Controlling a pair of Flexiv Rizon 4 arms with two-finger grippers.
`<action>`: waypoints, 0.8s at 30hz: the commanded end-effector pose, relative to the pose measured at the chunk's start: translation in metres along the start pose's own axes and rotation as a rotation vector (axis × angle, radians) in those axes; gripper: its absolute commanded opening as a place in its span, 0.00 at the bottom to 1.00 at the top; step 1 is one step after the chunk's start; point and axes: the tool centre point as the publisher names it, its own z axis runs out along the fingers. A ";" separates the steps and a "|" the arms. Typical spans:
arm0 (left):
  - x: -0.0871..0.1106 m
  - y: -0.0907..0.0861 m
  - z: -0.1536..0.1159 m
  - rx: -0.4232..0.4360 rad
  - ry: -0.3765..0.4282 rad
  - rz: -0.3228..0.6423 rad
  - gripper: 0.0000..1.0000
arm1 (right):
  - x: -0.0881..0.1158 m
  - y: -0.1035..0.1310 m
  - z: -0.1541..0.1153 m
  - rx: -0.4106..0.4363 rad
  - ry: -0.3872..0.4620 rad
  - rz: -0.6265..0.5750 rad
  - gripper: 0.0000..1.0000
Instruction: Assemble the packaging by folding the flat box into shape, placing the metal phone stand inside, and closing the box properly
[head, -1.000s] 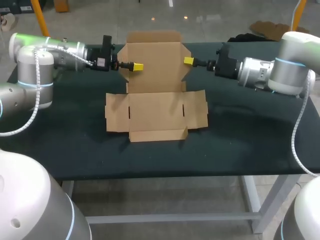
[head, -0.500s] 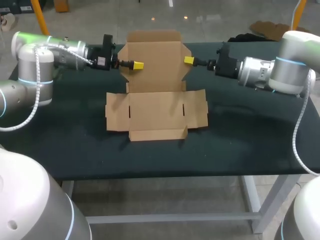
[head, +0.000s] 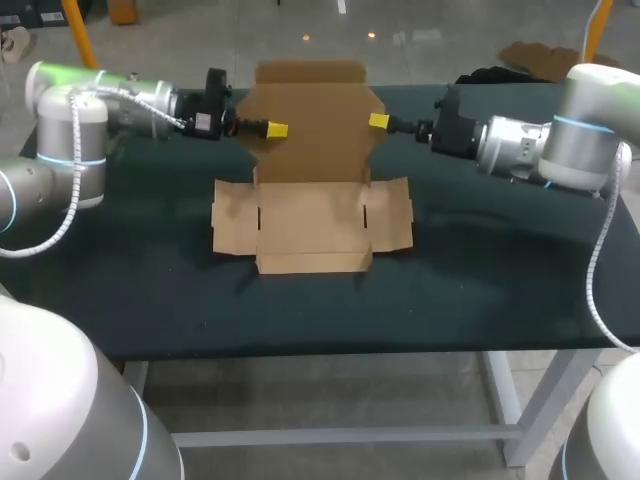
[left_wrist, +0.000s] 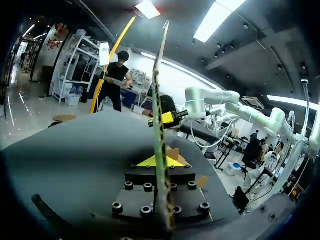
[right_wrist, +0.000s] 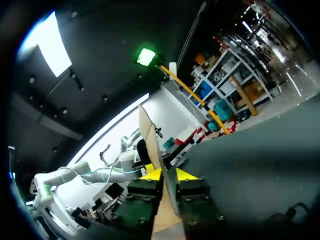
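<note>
The left arm (head: 130, 100) is a rounded white and silver shell with thin light-blue rings at its joints and a green tint on top of its wrist section. A white ribbed hose (head: 68, 215) loops along it. Behind the left claw (head: 277, 130) sits a black block, with slim black fingers ending in yellow tips (left_wrist: 142, 162). Round black bolts (left_wrist: 128, 185) stud the plate behind the tips. The right arm (head: 590, 110) is shaped and coloured alike, with its own ribbed cable (head: 598, 270) and a black block behind the right claw (head: 378, 121).
</note>
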 end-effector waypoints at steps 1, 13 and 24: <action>-0.003 -0.001 -0.001 -0.003 0.015 0.001 0.00 | 0.004 0.005 -0.002 0.017 -0.033 -0.012 0.61; -0.007 -0.008 -0.004 0.004 -0.004 -0.001 0.00 | 0.035 0.008 -0.030 0.077 -0.206 -0.106 0.46; -0.009 -0.023 0.000 0.023 -0.029 0.008 0.00 | 0.057 -0.009 -0.066 0.077 -0.320 -0.177 0.00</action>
